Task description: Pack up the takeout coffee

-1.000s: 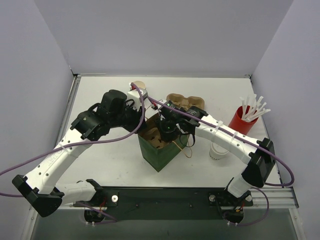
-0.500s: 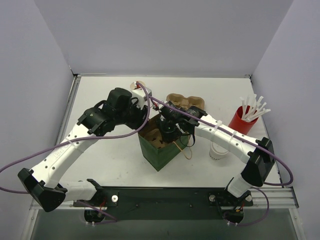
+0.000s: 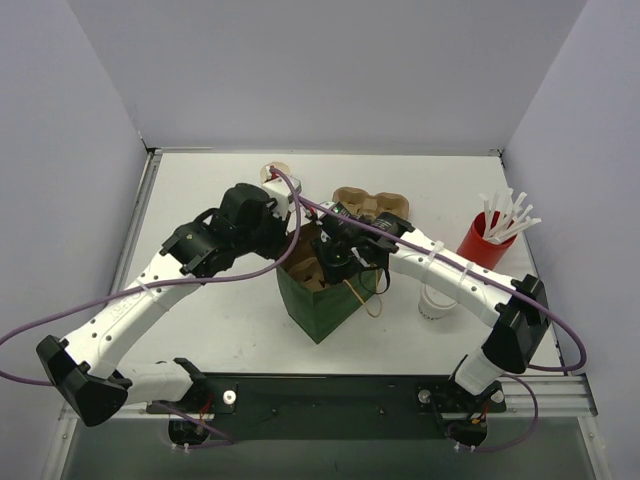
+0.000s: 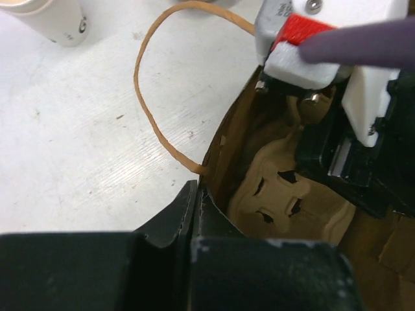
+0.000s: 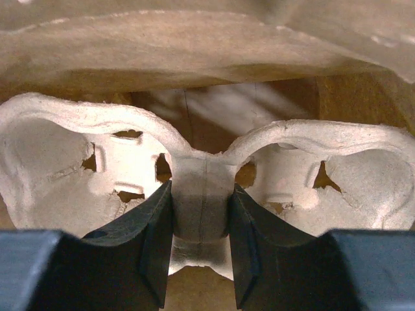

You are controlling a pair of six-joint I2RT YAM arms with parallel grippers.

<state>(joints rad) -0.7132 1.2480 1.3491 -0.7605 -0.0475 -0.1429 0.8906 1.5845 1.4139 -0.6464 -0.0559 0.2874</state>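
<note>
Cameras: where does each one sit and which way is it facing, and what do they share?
Top external: above and behind the robot, looking down on the table; left arm and right arm show.
Left wrist: over the mouth of the paper bag, looking in; left gripper pinches its rim.
Right wrist: inside the bag, facing the cup carrier; right gripper clamps its bridge.
Shared: both wrist views show the carrier.
</note>
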